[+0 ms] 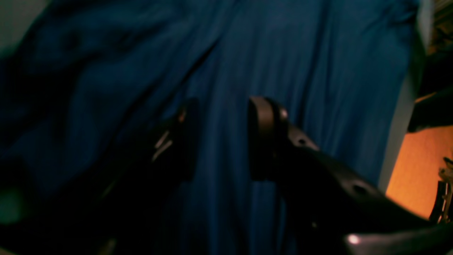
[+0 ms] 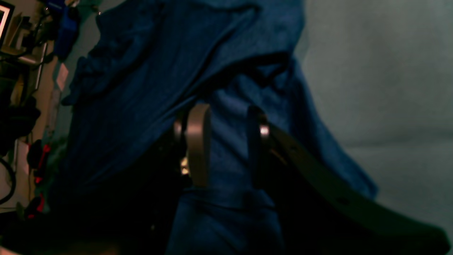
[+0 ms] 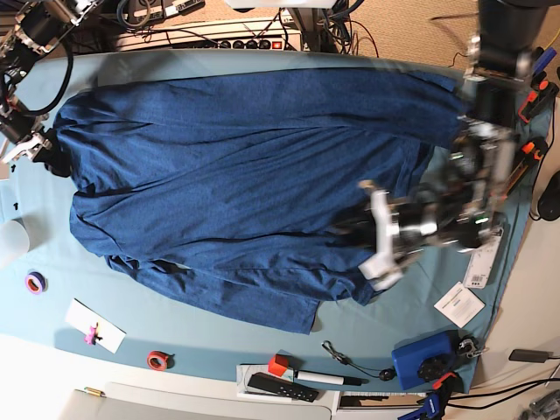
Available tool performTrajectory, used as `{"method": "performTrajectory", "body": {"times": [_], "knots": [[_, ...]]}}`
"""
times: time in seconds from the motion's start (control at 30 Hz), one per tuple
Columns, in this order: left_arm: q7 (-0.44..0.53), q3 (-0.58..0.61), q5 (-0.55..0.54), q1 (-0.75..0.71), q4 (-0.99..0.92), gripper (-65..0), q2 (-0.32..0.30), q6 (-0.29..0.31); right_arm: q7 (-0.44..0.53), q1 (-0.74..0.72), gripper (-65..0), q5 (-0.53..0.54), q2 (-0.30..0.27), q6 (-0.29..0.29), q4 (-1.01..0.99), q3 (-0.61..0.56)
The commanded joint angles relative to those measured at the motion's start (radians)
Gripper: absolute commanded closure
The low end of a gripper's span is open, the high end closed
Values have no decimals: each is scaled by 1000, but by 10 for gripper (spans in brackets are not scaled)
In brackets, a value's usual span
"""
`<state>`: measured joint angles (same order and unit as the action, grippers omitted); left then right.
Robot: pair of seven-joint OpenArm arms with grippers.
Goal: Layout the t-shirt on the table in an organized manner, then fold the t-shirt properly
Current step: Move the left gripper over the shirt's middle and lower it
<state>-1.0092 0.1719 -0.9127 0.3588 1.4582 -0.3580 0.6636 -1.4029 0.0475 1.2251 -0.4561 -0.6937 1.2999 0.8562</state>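
Observation:
The dark navy t-shirt [image 3: 236, 175] lies spread across the light teal table [image 3: 201, 337], with a folded flap along its near edge. My left gripper [image 3: 350, 229] hovers over the shirt's right part. In the left wrist view it [image 1: 223, 138] is open and empty, with the shirt [image 1: 318, 71] blurred behind it. My right gripper [image 3: 54, 160] is at the shirt's left edge. In the right wrist view it [image 2: 226, 141] is part open and empty, above the shirt lying on the table [image 2: 382, 71].
Small items line the near edge: a purple tape roll [image 3: 35, 282], a white card [image 3: 94, 325], a red tape roll [image 3: 157, 360], a remote and marker [image 3: 293, 382], a blue box [image 3: 424, 360]. Paper tags [image 3: 459, 304] lie right. A power strip [image 3: 219, 39] runs behind.

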Motion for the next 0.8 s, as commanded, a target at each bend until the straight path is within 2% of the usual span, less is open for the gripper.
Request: {"method": "performTrajectory", "body": {"times": [0.0,0.17,0.4,0.5,0.63,0.77], "knots": [[25,8,-2,43,14,-214,17,-1,18,-8,-173,29,-24,-4,15,5],[105,101,130,85,14,-214,136,-3,19,-9,-174,36,-14,-4,15,5],[269,276,417,119,-50,-204,288,-134,7,-5,-174,22,4,-4,15,5],[285,340,457,154,-130,-204,352,-168,7,12,-174,12,23,-4,15,5],[284,385,457,209,-261,-204,430,-174,7,64,-173,12,38,-4,15,5],[277,384,456,223,-336,-204,463,-174,11,112,-173,-9,32,-4,15,25]]}}
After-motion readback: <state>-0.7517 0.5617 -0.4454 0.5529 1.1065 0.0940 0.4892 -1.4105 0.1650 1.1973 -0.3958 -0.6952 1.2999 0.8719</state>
